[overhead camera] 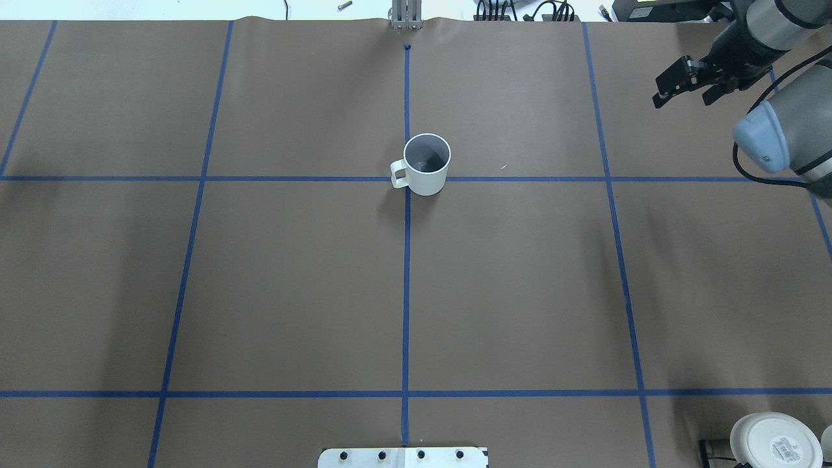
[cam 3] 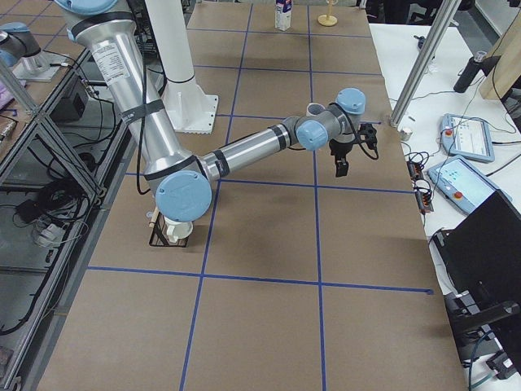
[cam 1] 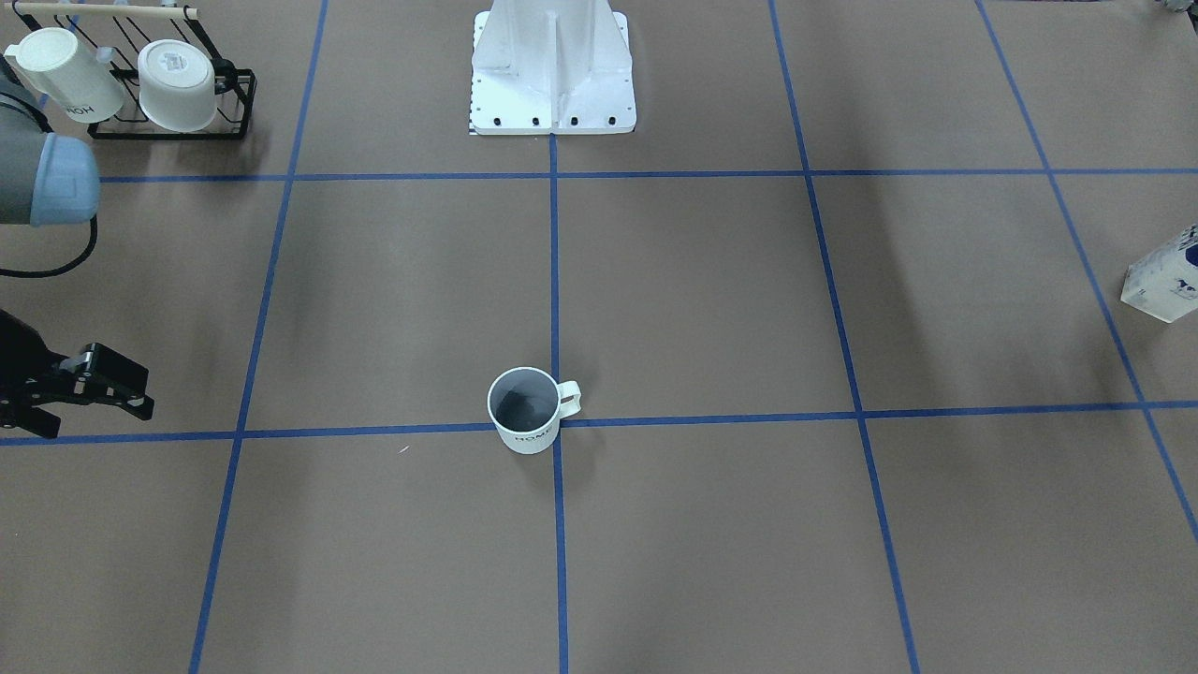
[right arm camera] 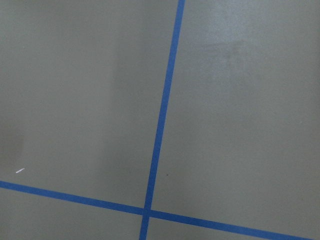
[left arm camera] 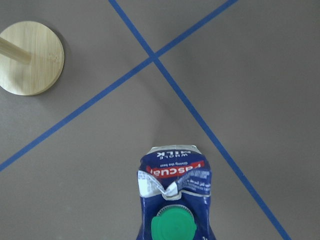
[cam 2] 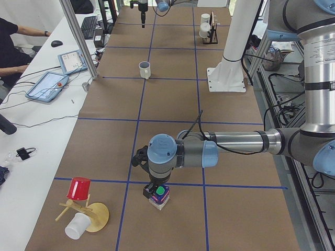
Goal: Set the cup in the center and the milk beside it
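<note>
The cup [cam 1: 524, 412] is a white mug with a dark inside. It stands upright on the center [overhead camera: 407, 179], the crossing of two blue tape lines, and it also shows in the overhead view [overhead camera: 426, 164]. The milk [cam 2: 159, 196] stands far off near the table's left end, seen from above in the left wrist view [left arm camera: 175, 200] and at the front view's edge [cam 1: 1163, 281]. My left gripper [cam 2: 156, 188] is right over the carton's top; I cannot tell whether it is open or shut. My right gripper [overhead camera: 682, 96] is open and empty, well off to the cup's right [cam 1: 145, 393].
A black rack [cam 1: 168, 94] with two white cups stands near the robot's right side. The white robot base [cam 1: 552, 84] is at the table's near edge. A wooden stand [cam 2: 86, 214] with a red and a white cup is beside the milk.
</note>
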